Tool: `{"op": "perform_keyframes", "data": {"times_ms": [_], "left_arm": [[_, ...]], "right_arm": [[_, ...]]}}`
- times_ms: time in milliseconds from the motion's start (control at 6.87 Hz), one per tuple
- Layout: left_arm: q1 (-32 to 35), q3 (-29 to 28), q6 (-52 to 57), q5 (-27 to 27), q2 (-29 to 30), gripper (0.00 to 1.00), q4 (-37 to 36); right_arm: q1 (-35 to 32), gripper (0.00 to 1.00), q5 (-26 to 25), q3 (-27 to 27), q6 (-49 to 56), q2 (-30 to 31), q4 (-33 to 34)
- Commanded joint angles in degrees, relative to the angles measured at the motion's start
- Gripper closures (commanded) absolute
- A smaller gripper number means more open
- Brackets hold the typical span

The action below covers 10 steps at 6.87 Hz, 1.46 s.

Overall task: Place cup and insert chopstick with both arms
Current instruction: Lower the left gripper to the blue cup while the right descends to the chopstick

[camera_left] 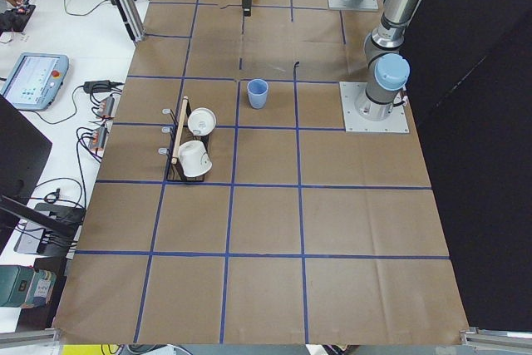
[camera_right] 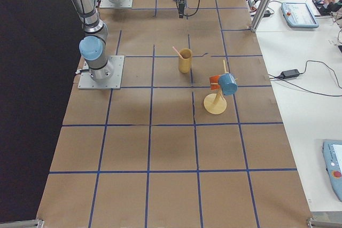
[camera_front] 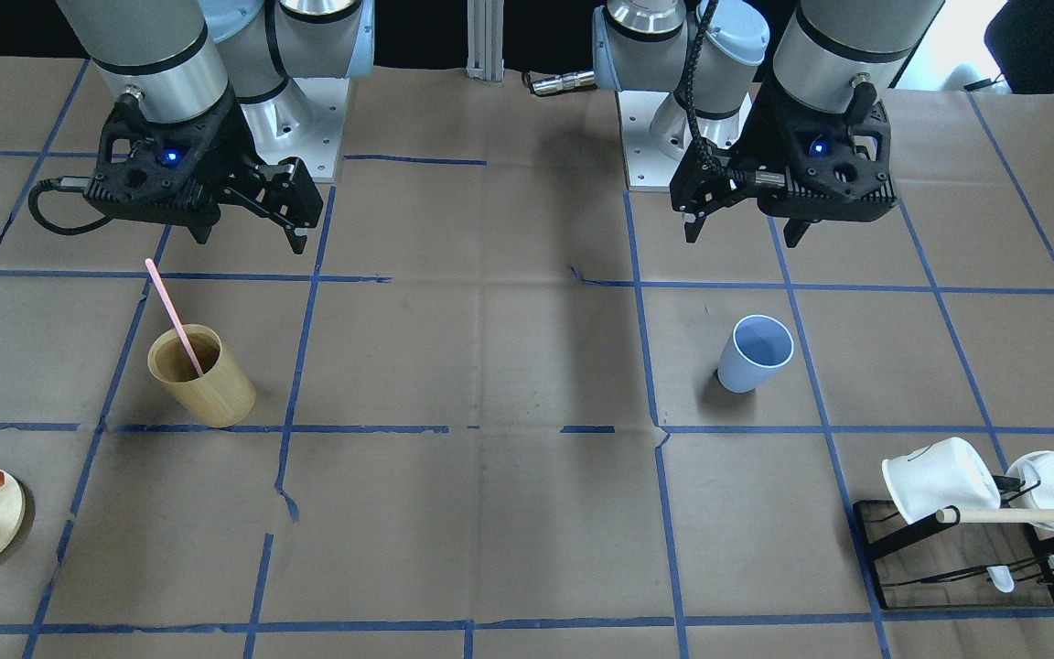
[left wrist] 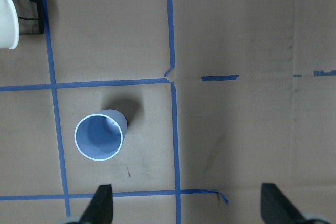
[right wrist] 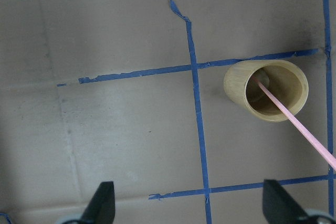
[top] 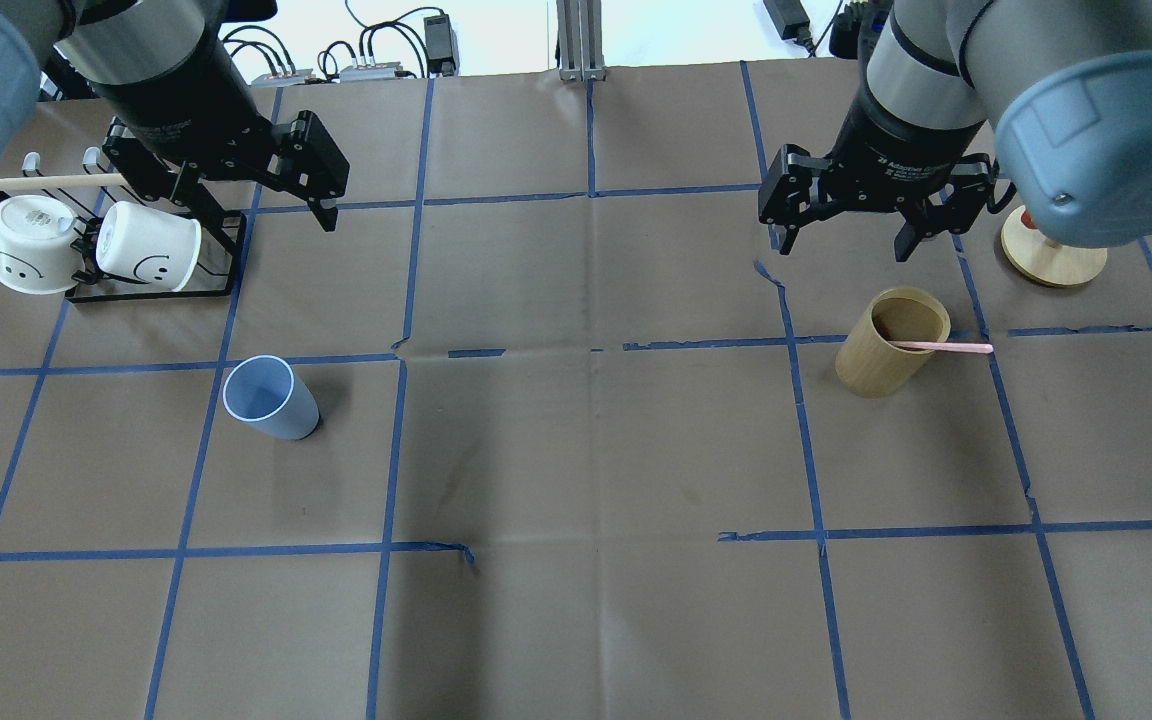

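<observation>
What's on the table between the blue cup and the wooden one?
Nothing between blue cup and wooden cup but taped brown paper, per the overhead view.

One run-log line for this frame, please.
left gripper: open, empty | right gripper: open, empty | light blue plastic cup: upright, ungrasped | thin pink chopstick: leaning inside tan bamboo cylinder cup

The blue plastic cup point(top: 271, 398) stands upright on the robot's left half of the paper-covered surface point(top: 596, 450). Beyond it, farther left and farther from the robot, sits the black wire rack point(top: 151, 292), carrying two white cups point(top: 148, 248) tipped on their sides. On the right half stands the cylindrical bamboo holder point(top: 876, 365), with the pink chopstick point(top: 941, 347) leaning inside it, its upper end out toward the robot's right. Beyond the holder, farther right, rests the round wooden stand point(top: 1056, 262).
</observation>
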<state>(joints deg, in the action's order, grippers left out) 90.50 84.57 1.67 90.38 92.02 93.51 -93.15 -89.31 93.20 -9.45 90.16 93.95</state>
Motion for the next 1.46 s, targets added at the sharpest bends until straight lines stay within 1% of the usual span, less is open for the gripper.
{"op": "perform_keyframes", "data": {"times_ms": [0,146,291,437,583,728,874,1019,1165,1311], "left_arm": [[-0.4,0.2,0.3,0.1,0.1,0.0,0.0],[-1.1,-0.2,1.2,0.1,-0.4,0.0,0.2],[-3.2,0.2,4.7,-0.1,-1.1,0.0,0.0],[-5.6,0.7,5.7,-0.3,-0.4,0.0,0.2],[-7.7,2.9,8.1,-0.1,-0.1,0.0,0.3],[-10.5,7.1,10.2,0.0,-0.3,0.0,-0.3],[-14.2,11.5,12.1,-0.1,-0.3,0.0,-3.0],[-17.1,16.5,13.3,-0.1,0.0,0.0,-8.5],[-17.3,21.6,14.6,0.0,-0.2,0.0,-13.7],[-17.8,25.9,15.8,0.0,-0.3,0.0,-19.6]], "right_arm": [[0.8,0.0,0.0,0.8,5.9,-0.5,0.4],[1.7,0.01,-0.2,2.0,9.8,-0.5,1.9],[3.7,0.01,0.0,4.4,12.2,-0.4,3.7],[5.7,0.01,-0.2,7.3,16.8,-0.1,7.2],[7.2,0.01,-0.3,10.8,20.0,0.0,12.5],[8.2,0.01,-0.9,14.3,23.8,0.4,18.7],[10.5,0.01,-1.4,16.9,28.3,1.3,19.9],[13.8,0.01,-1.4,19.4,34.1,2.4,19.9],[16.1,0.01,-1.2,21.8,37.3,3.3,19.9],[16.9,0.01,-1.2,24.0,38.4,4.6,22.4]]}}
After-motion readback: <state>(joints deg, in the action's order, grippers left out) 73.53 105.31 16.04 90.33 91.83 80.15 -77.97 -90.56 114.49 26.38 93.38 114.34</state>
